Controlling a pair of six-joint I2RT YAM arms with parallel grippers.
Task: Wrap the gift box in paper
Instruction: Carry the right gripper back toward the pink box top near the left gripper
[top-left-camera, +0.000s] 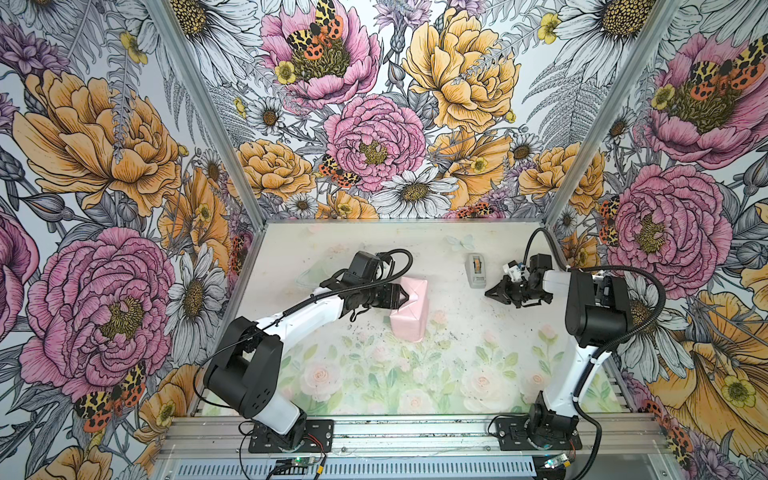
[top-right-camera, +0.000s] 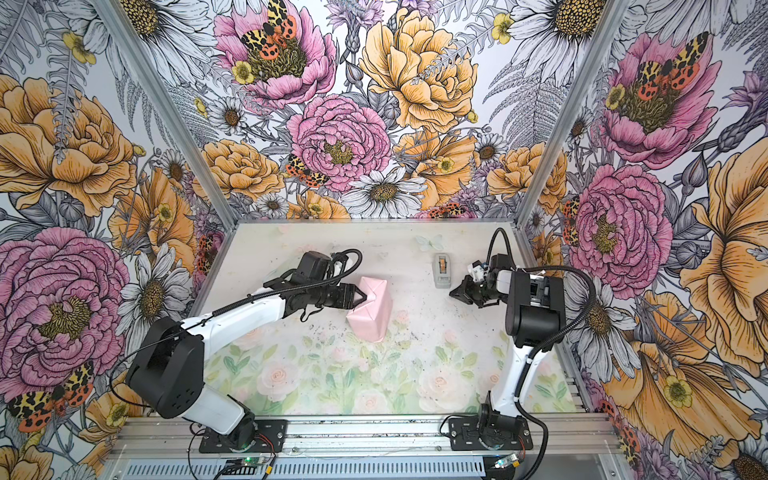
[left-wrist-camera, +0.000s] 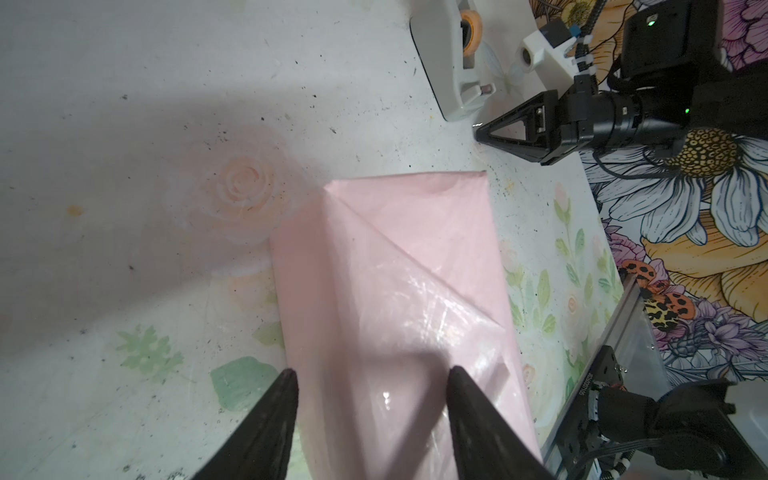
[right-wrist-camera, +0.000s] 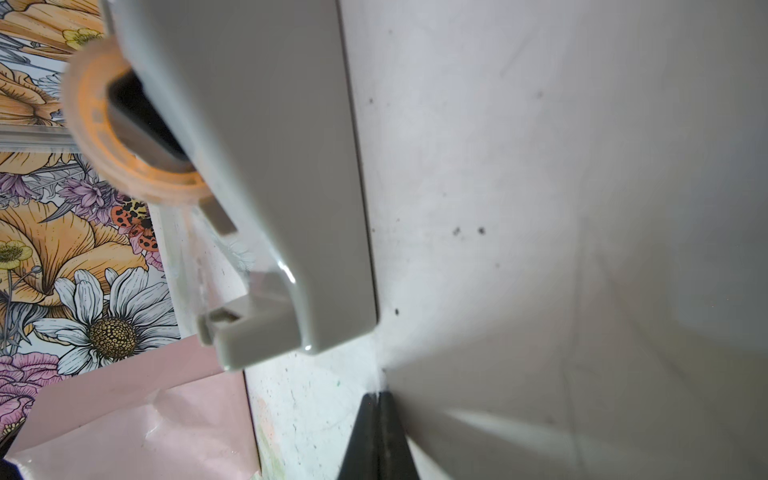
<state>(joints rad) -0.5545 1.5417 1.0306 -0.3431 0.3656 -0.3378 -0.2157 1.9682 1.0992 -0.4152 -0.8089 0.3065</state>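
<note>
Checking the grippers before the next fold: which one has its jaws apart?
The left gripper, spread open over the pink paper; the right gripper, near the tape dispenser, is pinched shut.

We are looking into a booth whose walls (top-left-camera: 104, 145) are carrying oversized peonies, daisies and spotted moths (pink, orange, white), with metal posts (top-left-camera: 203, 109) framing the back corners. The tabletop (top-left-camera: 457, 332) is showing a faded rose print, speckled dark, and even light is falling on it.
</note>
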